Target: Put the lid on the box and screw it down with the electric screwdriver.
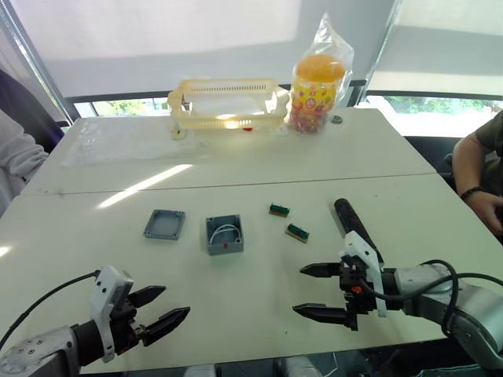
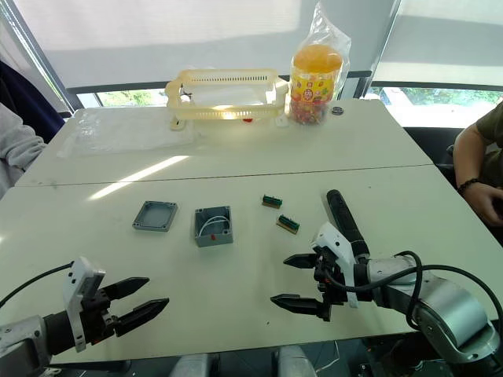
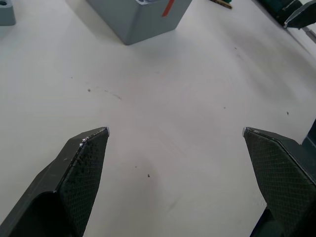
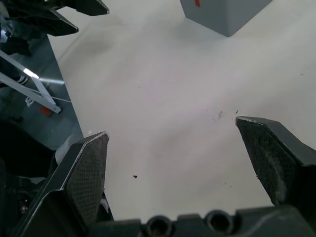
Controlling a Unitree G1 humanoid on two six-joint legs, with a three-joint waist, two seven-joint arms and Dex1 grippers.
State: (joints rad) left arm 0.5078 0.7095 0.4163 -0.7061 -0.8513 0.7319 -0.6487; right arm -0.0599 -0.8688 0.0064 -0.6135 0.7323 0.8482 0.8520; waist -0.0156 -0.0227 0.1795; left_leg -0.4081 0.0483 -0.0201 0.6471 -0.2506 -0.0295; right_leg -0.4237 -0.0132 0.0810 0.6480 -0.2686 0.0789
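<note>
Our left claw (image 1: 156,310) hovers wide and empty, the lid (image 1: 164,224) at its 12 o'clock, touching nothing. The box (image 1: 225,234) sits just beside it. Our right claw (image 1: 321,292), also wide, could knock the screwdriver (image 1: 351,222) rolling.

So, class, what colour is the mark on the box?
Red, on the box; clearest in the left wrist view.

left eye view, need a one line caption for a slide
Both open hands, left and right, hover near the open box, lid and electric screwdriver.
</note>
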